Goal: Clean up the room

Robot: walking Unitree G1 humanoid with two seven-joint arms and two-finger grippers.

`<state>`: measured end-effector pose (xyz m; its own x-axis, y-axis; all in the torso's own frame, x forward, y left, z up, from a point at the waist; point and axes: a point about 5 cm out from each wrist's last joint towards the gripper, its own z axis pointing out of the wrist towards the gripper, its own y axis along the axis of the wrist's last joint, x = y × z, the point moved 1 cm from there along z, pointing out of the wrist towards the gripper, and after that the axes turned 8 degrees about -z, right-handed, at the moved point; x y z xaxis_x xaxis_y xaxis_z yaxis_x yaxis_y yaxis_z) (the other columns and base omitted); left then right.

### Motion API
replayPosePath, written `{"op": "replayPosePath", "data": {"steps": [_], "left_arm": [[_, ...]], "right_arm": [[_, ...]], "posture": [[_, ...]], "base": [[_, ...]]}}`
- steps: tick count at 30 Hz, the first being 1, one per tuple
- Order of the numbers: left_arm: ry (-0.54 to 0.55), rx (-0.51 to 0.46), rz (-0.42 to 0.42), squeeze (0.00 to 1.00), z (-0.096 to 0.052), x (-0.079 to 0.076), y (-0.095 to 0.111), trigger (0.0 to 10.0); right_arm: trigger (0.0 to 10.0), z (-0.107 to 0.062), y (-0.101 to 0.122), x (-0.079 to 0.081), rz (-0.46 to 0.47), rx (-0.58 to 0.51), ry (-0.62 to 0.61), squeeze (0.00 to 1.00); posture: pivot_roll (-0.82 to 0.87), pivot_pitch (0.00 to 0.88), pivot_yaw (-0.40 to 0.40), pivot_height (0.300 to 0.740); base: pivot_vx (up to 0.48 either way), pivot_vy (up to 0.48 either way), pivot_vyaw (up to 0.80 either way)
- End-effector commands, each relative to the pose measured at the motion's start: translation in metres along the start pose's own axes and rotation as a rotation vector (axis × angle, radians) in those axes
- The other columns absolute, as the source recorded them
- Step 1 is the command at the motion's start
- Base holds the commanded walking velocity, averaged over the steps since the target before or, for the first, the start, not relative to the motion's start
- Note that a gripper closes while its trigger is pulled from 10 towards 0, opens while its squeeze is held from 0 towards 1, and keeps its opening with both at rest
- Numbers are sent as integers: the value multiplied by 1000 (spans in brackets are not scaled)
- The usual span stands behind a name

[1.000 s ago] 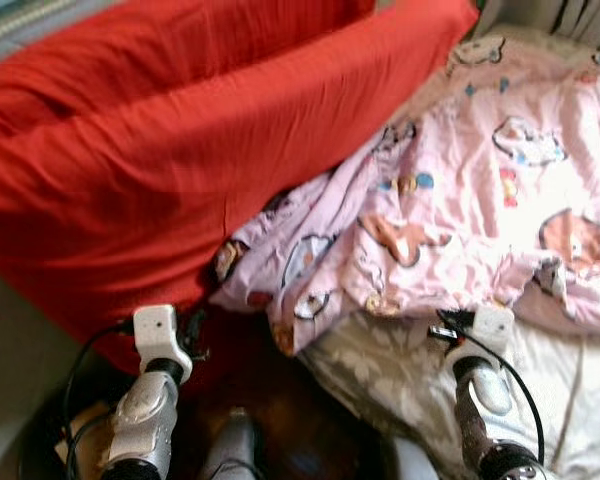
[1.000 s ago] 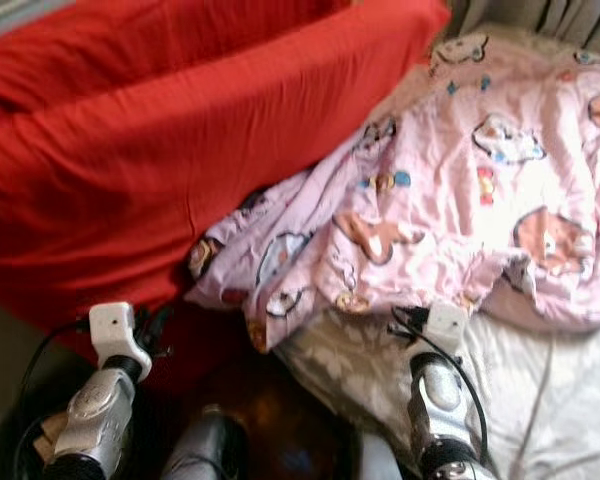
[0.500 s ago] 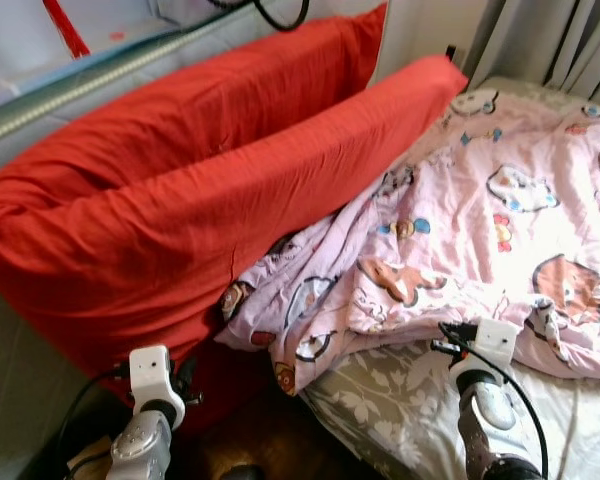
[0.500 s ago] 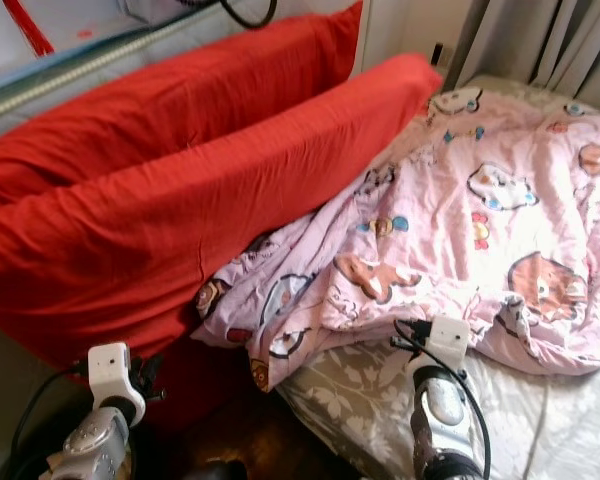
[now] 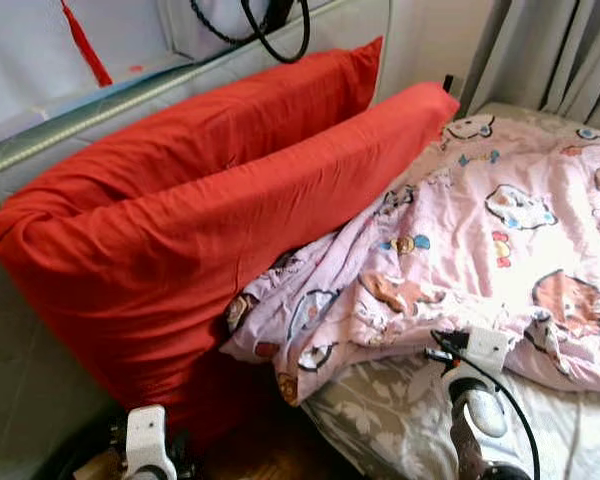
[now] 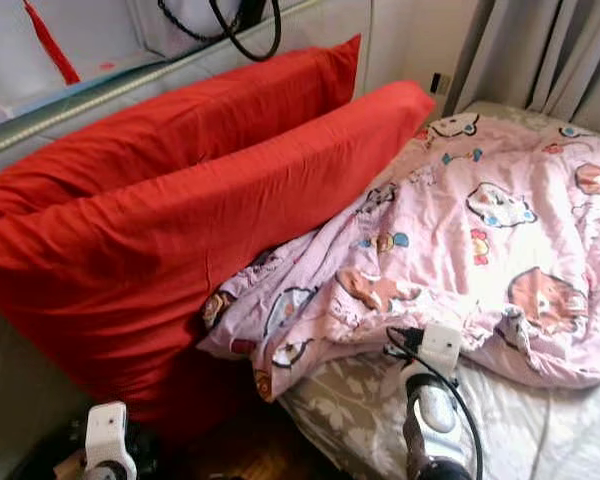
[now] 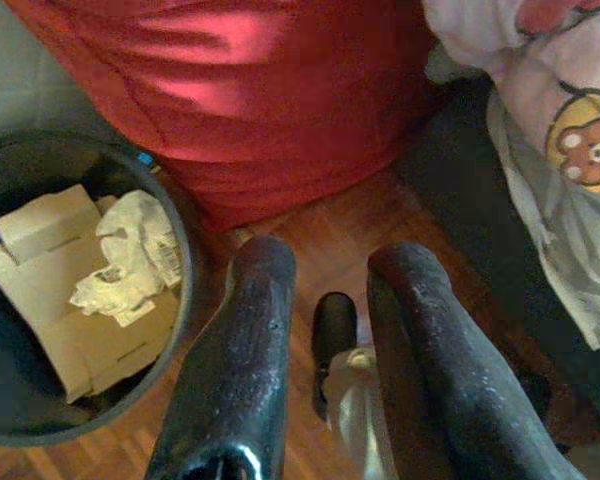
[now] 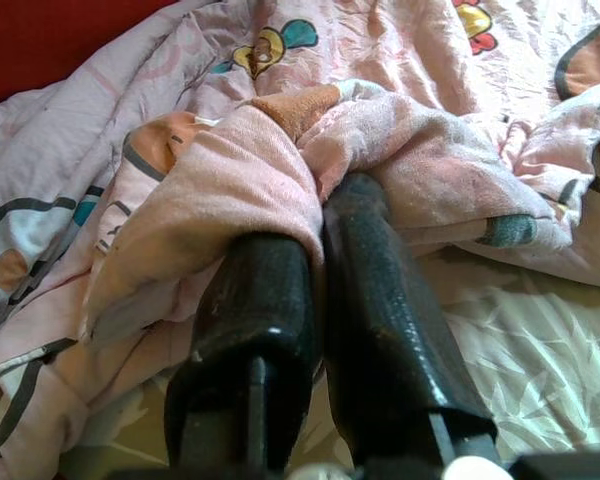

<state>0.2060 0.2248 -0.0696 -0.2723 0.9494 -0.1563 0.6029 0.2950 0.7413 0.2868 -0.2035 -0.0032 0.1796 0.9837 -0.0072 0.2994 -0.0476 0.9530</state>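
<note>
Right claw (image 8: 315,215): fingers drawn tight together, pinching a fold of the pink cartoon-print blanket (image 5: 500,230); the cloth bunches over both fingertips and hides them.
Right claw contact: the black fingers (image 8: 380,300) press the blanket's near edge, just above the grey floral sheet (image 5: 390,420) of the bed.
Blanket: spread rumpled over the bed, ahead of the right claw and out to its right; its left corner trails down off the bed edge toward the red cushion.
Left claw (image 7: 330,270): low beside the bed, fingers a narrow gap apart, gripping nothing; it hangs above the wooden floor (image 7: 320,225).
Left claw fingers (image 7: 250,330): two long black fingers, roughly parallel, touching neither cloth nor bin.
Bin (image 7: 175,250): dark round bin on the floor just beside the left claw, holding flattened cardboard (image 7: 40,225) and crumpled white paper (image 7: 125,260).
Red cushion (image 5: 210,200): one long red cushion folded over on itself along the headboard side, ahead of the left claw; its lower end reaches the floor close to the bin.
Curtain (image 5: 550,50): grey folds beyond the blanket, far ahead of the right claw.
Left arm (image 5: 145,445): its white wrist block shows at the foot of the red cushion.
</note>
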Motion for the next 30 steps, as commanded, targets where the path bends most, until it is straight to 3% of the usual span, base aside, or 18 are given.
{"op": "replayPosePath", "data": {"steps": [1, 6, 22, 30], "left_arm": [[8, 24, 18, 0, -2, 2, -6, 10000], [7, 30, 21, 0, -2, 2, -8, 10000], [44, 76, -5, 0, -9, 12, -24, 10000], [47, 87, -9, 0, -11, 12, -27, 10000]], "right_arm": [[10000, -2, -4, -4, -2, 7, -29, 0], [10000, 0, 3, -11, 8, -18, -86, 0], [10000, 3, 11, -9, 5, -48, -120, 0], [10000, 2, 11, -11, 1, -49, -133, 0]], "posture": [[50, 90, 32, 740], [52, 116, 35, 740], [73, 191, 38, 740], [74, 202, 36, 740]], "base": [[0, 0, 0], [0, 0, 0], [0, 0, 0], [-276, 0, 0]]}}
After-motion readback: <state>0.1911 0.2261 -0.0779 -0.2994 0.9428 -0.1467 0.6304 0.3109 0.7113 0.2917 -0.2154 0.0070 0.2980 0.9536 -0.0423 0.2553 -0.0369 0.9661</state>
